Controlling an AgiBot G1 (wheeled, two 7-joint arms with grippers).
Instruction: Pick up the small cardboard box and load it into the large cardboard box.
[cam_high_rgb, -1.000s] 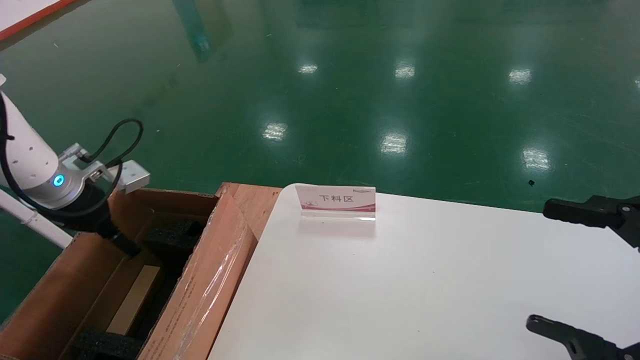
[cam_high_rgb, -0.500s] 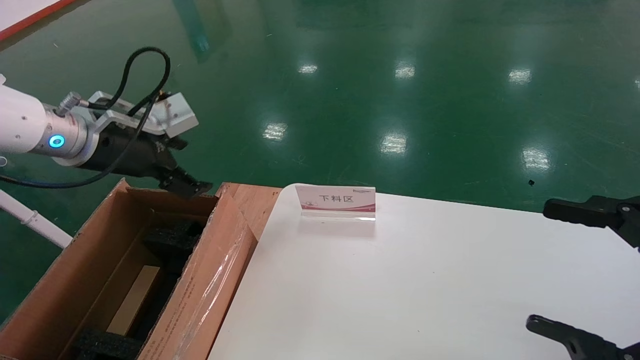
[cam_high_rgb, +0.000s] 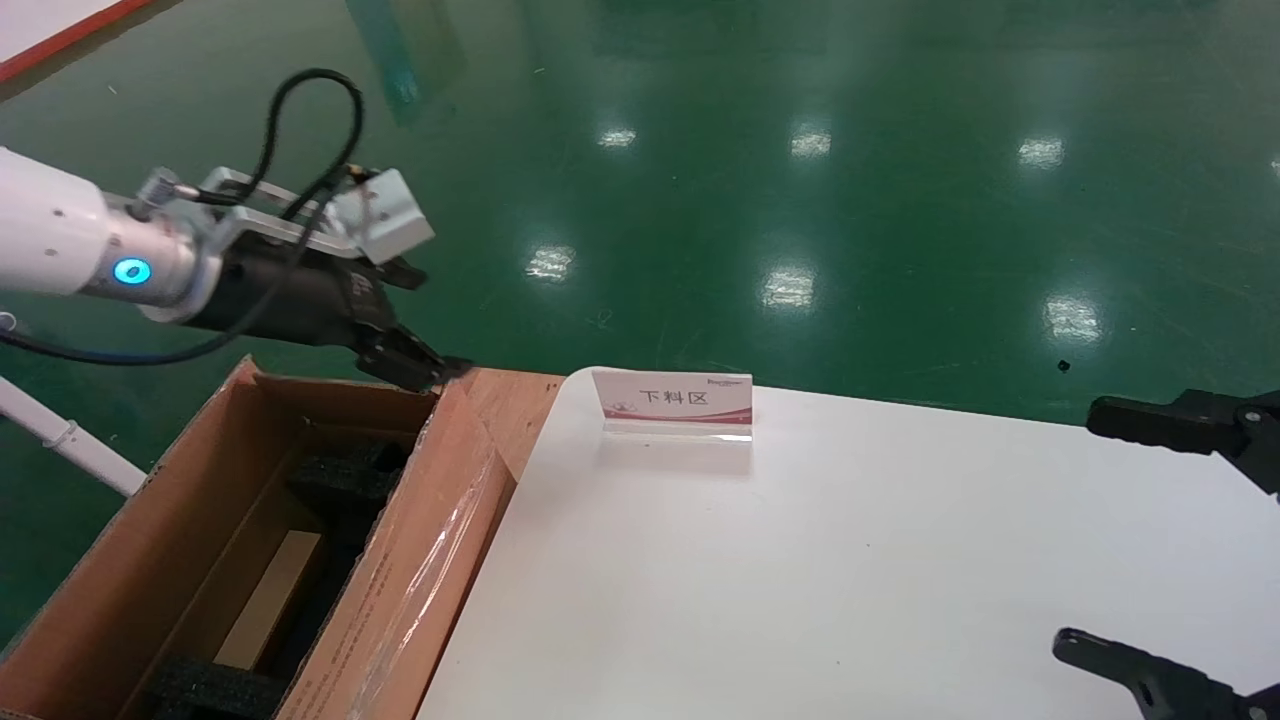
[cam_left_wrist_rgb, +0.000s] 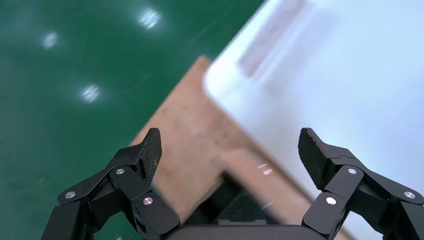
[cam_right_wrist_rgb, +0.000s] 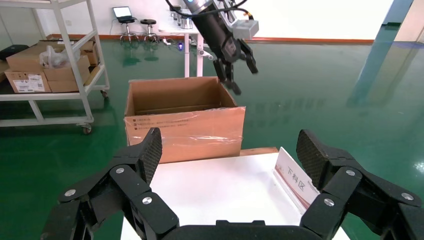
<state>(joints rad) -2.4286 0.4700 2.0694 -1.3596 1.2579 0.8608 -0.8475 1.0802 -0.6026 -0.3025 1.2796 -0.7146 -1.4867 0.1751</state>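
Foam (cam_high_rgb: 345, 470) lines the big box (cam_high_rgb: 150, 570), black and spongy, cut to cradle whatever goes in. Down between the blocks lies the small box (cam_high_rgb: 268, 598), a plain tan carton of which only one smooth flat face shows, so by the look of it the load is made.

The left gripper (cam_high_rgb: 425, 362) hangs above the big box's far corner, just beyond the rim, fingers spread wide and holding nothing. That pose fits an arm clear of the opening, though this is a judgement. In the left wrist view the black ribbed pads (cam_left_wrist_rgb: 152, 145) frame bare brown cardboard and the table (cam_high_rgb: 800, 560) edge.

The big box is corrugated, its near flap (cam_high_rgb: 420, 570) covered with shiny clear film and leaning against the table, so the mouth stands open. The table is smooth, white and round-cornered, with a small standing sign (cam_high_rgb: 675, 402) near its far edge.

The right gripper (cam_high_rgb: 1180, 540) is parked over the table's right side, open and empty.
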